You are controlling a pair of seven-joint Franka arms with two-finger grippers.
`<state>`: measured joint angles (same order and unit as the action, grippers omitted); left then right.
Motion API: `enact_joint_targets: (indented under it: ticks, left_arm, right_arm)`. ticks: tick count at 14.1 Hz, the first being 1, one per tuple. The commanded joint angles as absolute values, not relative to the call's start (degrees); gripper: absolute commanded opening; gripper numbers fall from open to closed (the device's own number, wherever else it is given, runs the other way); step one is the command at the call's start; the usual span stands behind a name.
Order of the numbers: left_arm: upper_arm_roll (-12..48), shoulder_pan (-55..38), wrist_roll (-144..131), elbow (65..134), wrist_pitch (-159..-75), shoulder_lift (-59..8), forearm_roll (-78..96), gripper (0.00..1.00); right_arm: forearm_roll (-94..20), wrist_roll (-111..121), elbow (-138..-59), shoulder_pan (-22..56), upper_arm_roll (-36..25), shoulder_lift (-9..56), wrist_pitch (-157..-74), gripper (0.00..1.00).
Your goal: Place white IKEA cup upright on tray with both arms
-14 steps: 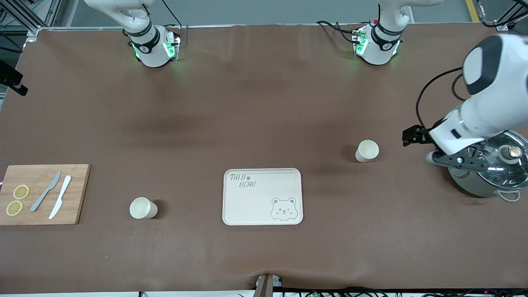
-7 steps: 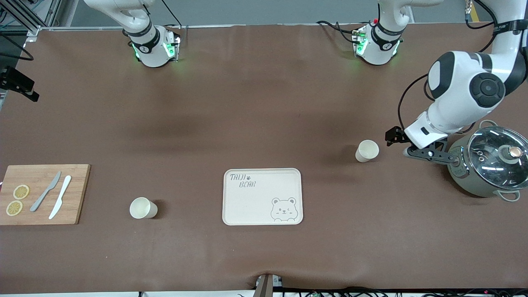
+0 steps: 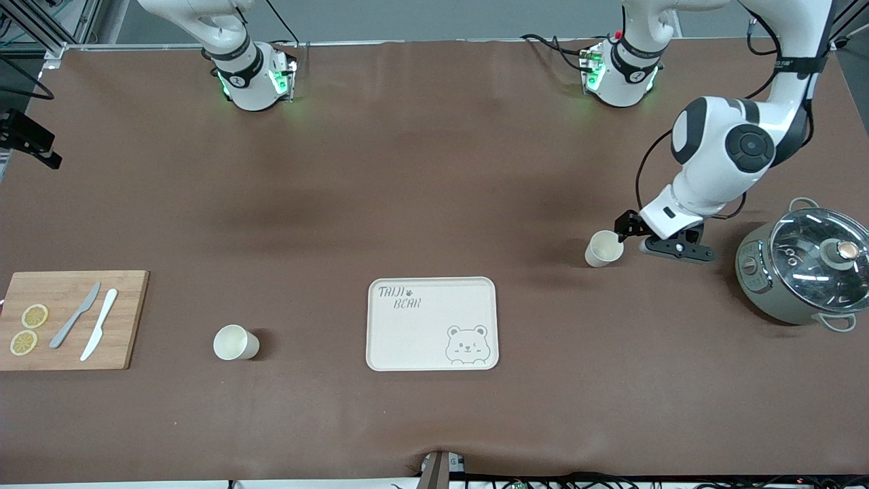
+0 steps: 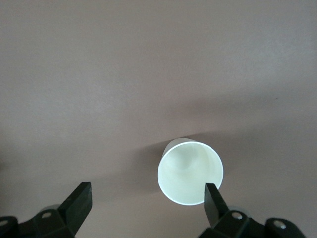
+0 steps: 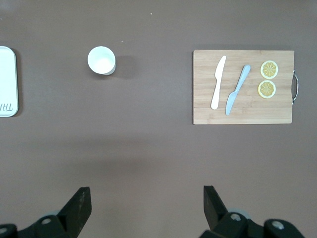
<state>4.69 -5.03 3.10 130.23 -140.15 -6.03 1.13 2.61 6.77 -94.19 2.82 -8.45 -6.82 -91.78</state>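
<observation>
Two white cups are counted on the table: one point(image 3: 603, 248) toward the left arm's end and one point(image 3: 235, 342) toward the right arm's end. One cream tray point(image 3: 432, 324) is seen between them. One wooden cutting board point(image 3: 72, 320) is counted, on which two knives, one grey point(image 3: 75, 315) and one white point(image 3: 99, 324), and two lemon slices point(image 3: 34, 316) point(image 3: 23, 342) are laid. One lidded pot point(image 3: 804, 266) is also found. Two arms are present, each with one gripper: the left gripper point(image 4: 148, 198) and the right gripper point(image 5: 147, 203).

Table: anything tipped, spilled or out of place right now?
Nothing stands out. Both cups stand upright off the tray. The open left hand is by the first cup; the open right hand waits high.
</observation>
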Motion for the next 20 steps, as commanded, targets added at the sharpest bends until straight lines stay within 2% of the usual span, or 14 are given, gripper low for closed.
enact_joint_targets:
  ticks: [1,9,15,20]
  left_arm:
    - [5.1,-5.0,1.0,131.9,-144.0,-7.2,0.3,1.0]
    - [5.3,-5.6,0.8,134.4,-152.6,-11.8,0.3,1.0]
    - [5.3,-5.8,0.9,134.5,-155.2,-14.6,0.3,1.0]
    - [5.3,-5.8,1.1,134.5,-156.4,-16.1,0.2,1.0]
  right_arm:
    - [2.8,6.1,-92.4,4.0,-8.5,-5.2,-91.6,1.0]
    - [0.2,6.9,-92.4,4.0,-8.6,-4.7,-92.4,1.0]
    - [0.3,6.8,-92.2,4.6,-8.7,-4.3,-91.9,1.0]
    - [0.0,1.7,-91.2,7.2,-8.2,1.7,-94.2,1.0]
